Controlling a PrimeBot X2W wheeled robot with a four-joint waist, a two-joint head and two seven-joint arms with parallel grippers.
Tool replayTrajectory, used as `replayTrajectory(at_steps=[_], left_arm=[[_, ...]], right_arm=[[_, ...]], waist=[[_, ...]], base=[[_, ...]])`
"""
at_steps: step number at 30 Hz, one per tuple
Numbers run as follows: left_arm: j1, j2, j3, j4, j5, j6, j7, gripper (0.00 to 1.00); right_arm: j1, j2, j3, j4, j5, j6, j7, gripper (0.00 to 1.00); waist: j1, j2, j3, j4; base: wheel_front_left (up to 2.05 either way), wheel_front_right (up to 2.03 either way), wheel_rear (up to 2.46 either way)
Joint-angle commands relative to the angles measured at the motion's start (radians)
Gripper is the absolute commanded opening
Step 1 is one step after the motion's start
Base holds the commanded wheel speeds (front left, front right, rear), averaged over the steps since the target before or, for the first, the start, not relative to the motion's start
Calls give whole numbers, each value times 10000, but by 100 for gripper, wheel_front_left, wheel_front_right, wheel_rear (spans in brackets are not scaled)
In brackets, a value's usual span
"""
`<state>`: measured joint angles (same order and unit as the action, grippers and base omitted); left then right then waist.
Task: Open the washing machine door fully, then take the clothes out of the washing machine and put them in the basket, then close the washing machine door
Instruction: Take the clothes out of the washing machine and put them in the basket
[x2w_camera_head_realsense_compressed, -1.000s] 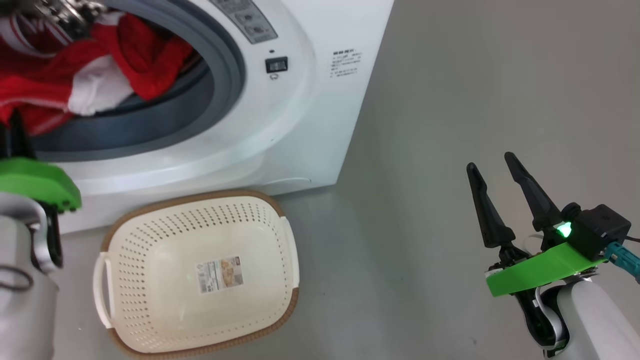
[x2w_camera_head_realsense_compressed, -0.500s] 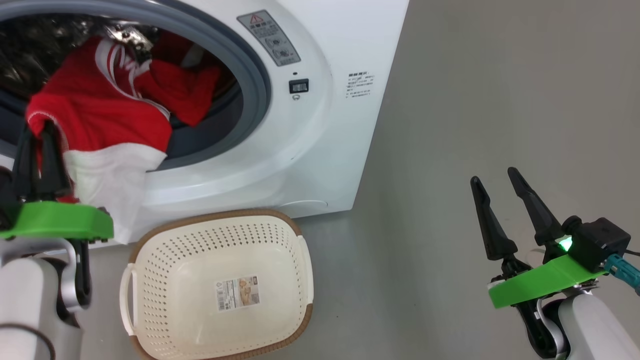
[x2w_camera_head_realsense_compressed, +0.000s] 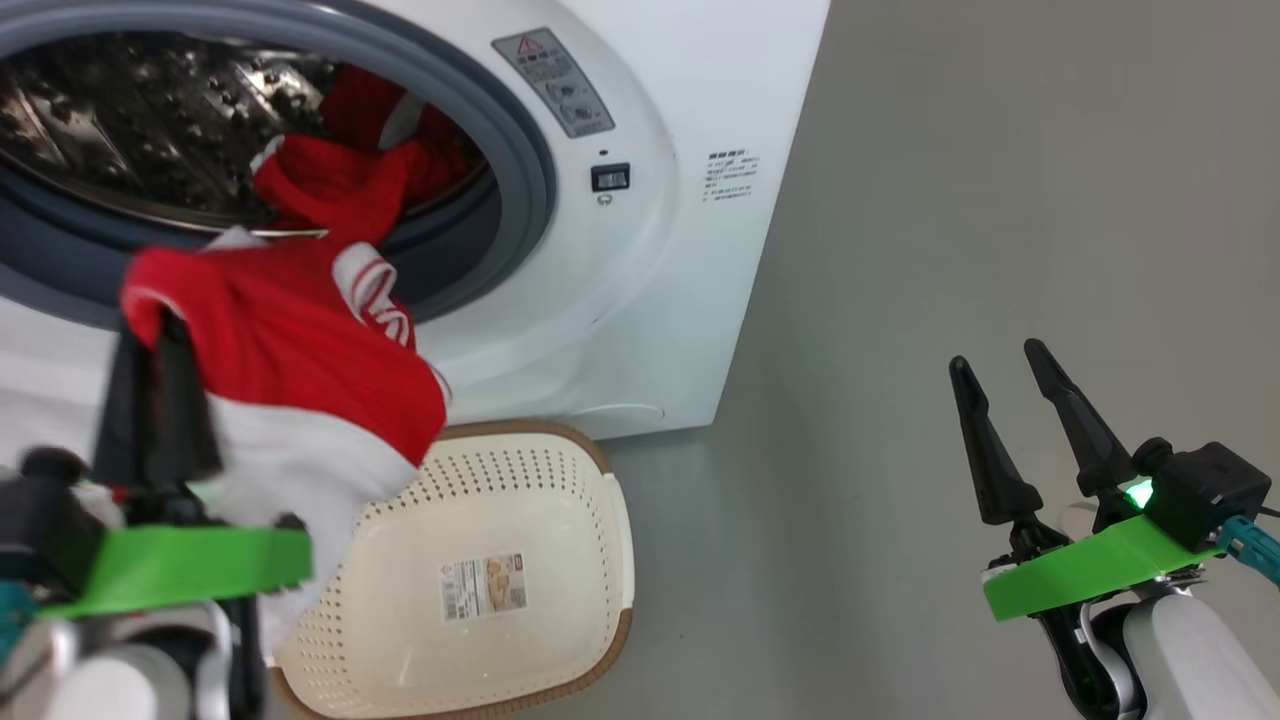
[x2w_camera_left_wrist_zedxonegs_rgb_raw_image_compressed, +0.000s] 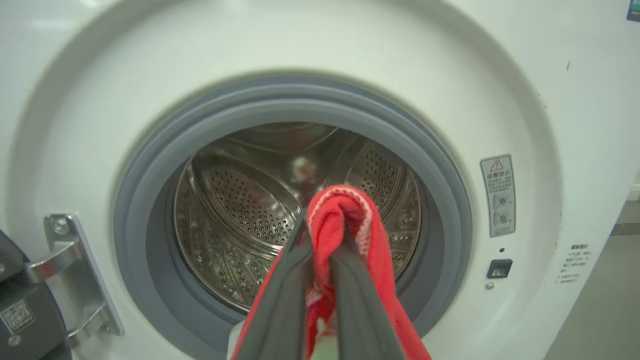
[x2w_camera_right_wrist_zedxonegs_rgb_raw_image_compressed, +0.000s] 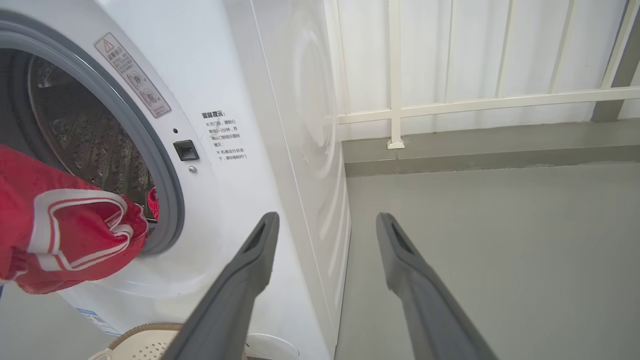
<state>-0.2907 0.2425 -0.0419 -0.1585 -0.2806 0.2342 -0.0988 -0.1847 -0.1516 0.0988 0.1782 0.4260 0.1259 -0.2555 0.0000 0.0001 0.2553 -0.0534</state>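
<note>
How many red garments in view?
2. One garment hangs from the left gripper, outside the drum near the basket; another garment lies in the drum. More may be hidden.

The clothes (x2w_camera_head_realsense_compressed: 300, 350) are bright red with white stripes and a white panel. The washer (x2w_camera_head_realsense_compressed: 690, 300) is white with a grey ring (x2w_camera_head_realsense_compressed: 530, 200) and a dotted steel drum (x2w_camera_head_realsense_compressed: 130, 110). The basket (x2w_camera_head_realsense_compressed: 590, 520) is cream, hole-dotted, brown-rimmed; the floor (x2w_camera_head_realsense_compressed: 1000, 200) is grey.

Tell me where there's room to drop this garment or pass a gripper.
Free: the basket, bare inside; the floor between washing machine and right gripper. Crowded: the drum mouth, clothes inside, held garment draped at the left gripper.
</note>
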Motion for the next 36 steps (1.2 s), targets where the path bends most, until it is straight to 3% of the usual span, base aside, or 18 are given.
replayTrajectory(at_steps=[1,9,16,25,29,36], left_arm=[[170,62,230,-294,-81,126,73,0],[536,-637,-551,1316,-243,3,-106,0],[15,-900,-797,3437,-479,-412,-669,0],[-1737,-1262,-981,7456,-983,-1193,-972,0],[-2742,-1470,-902,9692,-1603,-1781,-529,0],[-3885,-1627,-455,12304,-2571,-2349,398,0]], right_arm=[[-12,-59,142,-298,-65,48,-63,100],[-447,-49,295,-382,-29,48,-63,100],[-762,-11,411,-329,-26,48,-63,100],[-1100,-7,422,-343,15,48,-63,100],[-1259,22,489,-341,38,48,-63,100],[-1540,86,605,-363,95,48,-63,100]], waist=[[0,-1,300,56],[0,-1,1230,5],[0,-1,1787,-223],[0,-1,2615,-524],[0,-1,3052,-692],[0,-1,3536,-962]], base=[[0,0,0],[0,0,0],[0,0,0],[0,0,0],[0,0,0],[0,0,0]])
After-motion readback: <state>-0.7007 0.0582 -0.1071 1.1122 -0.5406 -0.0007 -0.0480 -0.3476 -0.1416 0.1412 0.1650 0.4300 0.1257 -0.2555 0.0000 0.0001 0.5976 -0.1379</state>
